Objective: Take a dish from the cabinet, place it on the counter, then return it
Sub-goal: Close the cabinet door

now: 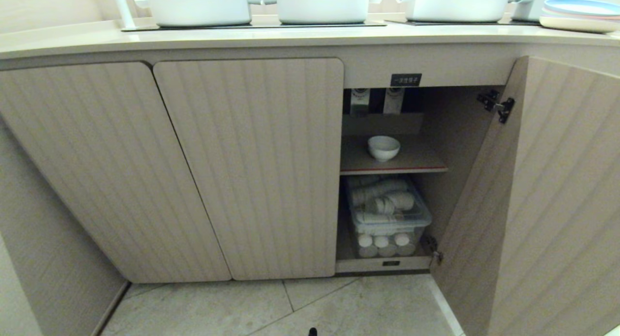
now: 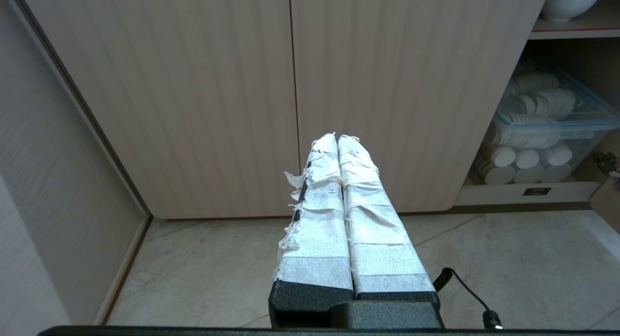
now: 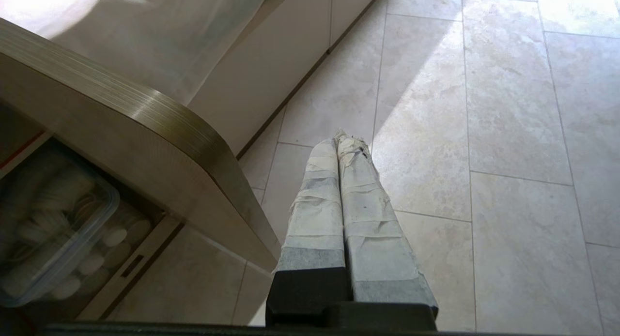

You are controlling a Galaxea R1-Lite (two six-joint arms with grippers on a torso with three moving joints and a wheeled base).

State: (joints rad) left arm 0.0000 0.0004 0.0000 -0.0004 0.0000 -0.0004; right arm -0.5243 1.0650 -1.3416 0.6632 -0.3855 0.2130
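The dish [image 1: 383,147], glossy, likely light, slippery and breakable, is best taken by its rim on the cabinet [image 1: 252,166] shelf, while both grippers' jaws are pressed together, empty.

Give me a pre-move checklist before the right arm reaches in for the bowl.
1. Cabinet door open: ok, it is swung wide to the right.
2. Bowl in place: ok, upright and alone on the inner shelf.
3. Way to the bowl: ok, nothing stands in front of it on the shelf.
4. Right gripper ready to grasp: not ok, fingers shut and empty, pointing at the floor beside the door's edge.
5. Left gripper out of the way: ok, shut and empty, low in front of the closed doors.
6. Landing spot on the counter: cannot tell, pots fill much of the visible part.
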